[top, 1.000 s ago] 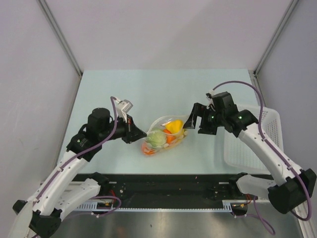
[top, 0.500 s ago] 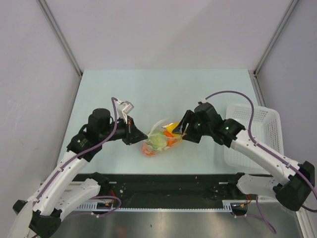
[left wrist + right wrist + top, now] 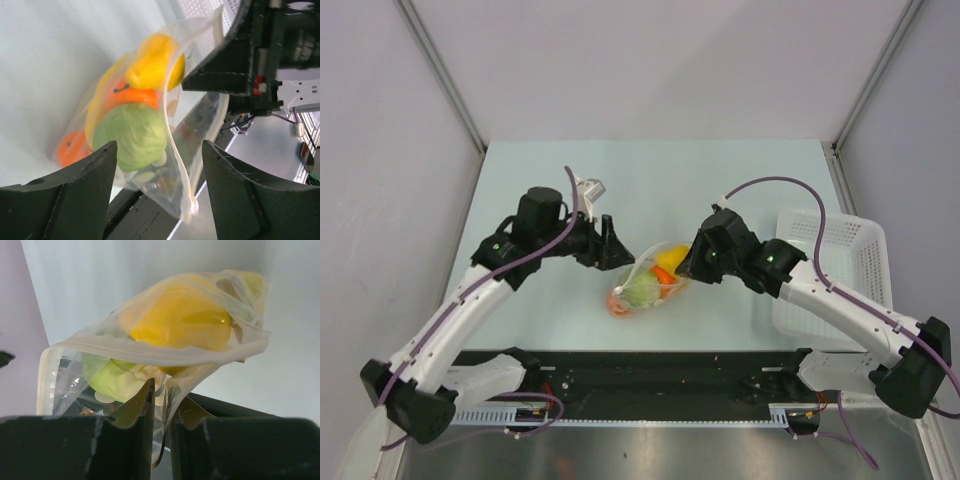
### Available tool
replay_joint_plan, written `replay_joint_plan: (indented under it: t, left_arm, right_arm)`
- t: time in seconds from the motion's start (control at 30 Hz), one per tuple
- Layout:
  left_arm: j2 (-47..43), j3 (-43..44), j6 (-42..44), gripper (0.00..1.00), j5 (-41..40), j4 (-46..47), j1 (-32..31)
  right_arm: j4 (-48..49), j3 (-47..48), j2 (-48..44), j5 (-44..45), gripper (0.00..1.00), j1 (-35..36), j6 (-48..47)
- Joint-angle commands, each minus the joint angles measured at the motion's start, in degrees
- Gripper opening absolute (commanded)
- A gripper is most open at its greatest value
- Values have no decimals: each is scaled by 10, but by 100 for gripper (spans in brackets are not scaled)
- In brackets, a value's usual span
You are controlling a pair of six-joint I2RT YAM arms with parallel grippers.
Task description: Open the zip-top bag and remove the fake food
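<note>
Top external: bag (image 3: 645,270) lies mid-bench (image 3: 650,180) with the food (image 3: 640,290) inside: cabbage, orange, yellow fruit. Right tool (image 3: 160,390) is pinched tight on the bag's film edge. Left tool (image 3: 157,147) is spread wide, the bag just ahead between its fingers. White basket (image 3: 860,260) sits far right.

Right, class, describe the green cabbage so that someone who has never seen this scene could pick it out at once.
Start at the pale table and find the clear zip-top bag near the middle of its front edge. Inside, the cabbage is the round lump, the only pale green thing among the yellow fruit and orange pieces.
</note>
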Motion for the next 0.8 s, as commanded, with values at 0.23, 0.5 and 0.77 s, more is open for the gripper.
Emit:
replay_joint_plan:
  t: [0.23, 0.5, 0.77]
  left_arm:
    - [184, 90, 43, 70, -37, 26, -49]
    - [220, 154, 33, 9, -114, -34, -48]
    - [128, 132, -18, 0, -169, -71, -49]
  right_arm:
    - [-12, 52, 7, -13, 21, -9, -72]
    - [-12, 60, 21, -65, 19, -37, -110]
    - [-16, 94, 59, -98, 25, -37, -166]
